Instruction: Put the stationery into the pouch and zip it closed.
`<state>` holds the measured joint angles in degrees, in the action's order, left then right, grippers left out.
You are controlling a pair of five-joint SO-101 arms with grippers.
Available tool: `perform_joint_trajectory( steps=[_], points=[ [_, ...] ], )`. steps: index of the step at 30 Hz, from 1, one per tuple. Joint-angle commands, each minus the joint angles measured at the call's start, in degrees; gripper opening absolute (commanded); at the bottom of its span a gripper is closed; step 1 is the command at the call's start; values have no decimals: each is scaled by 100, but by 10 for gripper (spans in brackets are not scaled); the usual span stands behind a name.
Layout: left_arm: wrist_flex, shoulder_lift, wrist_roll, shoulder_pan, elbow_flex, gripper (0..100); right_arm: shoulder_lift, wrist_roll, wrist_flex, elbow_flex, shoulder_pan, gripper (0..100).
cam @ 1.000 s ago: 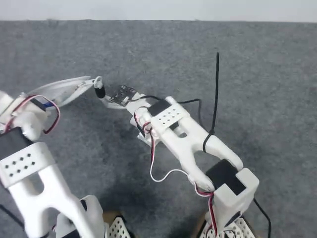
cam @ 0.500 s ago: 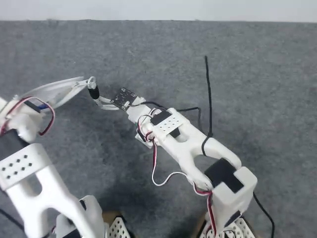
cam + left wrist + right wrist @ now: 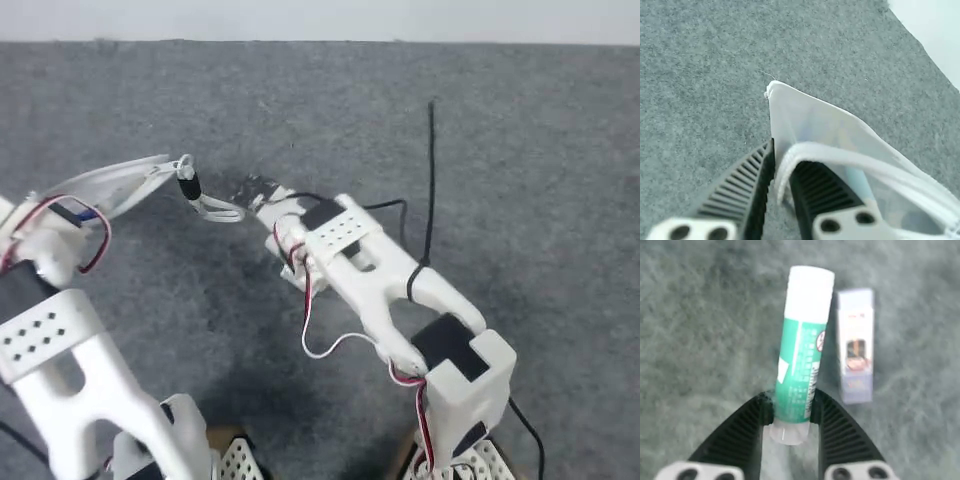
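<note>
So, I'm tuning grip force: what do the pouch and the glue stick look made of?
The pouch: seemingly thin, frosted, translucent plastic film; faint colours show through. The glue stick: apparently rigid, smooth plastic, with a white cap and a printed green label.

The green-and-white plastic glue stick (image 3: 801, 360) carries a round red prohibition sign (image 3: 821, 341); its other print is illegible, as is the label on the pale rectangular eraser (image 3: 855, 347).
</note>
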<state>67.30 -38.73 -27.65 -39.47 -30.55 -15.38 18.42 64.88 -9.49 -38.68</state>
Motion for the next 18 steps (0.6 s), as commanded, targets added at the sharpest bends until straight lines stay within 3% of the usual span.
perform_joint_trajectory(
  steps=[1, 9, 18],
  points=[
    [-185, -123, -79, -9, 154, 9, 110, 114, 690, 730, 189, 24],
    [-185, -123, -79, -9, 154, 9, 110, 114, 2334, 1679, 215, 24],
    [-185, -132, -79, -9, 154, 9, 391, 105, 2888, 1934, 295, 24]
  ],
)
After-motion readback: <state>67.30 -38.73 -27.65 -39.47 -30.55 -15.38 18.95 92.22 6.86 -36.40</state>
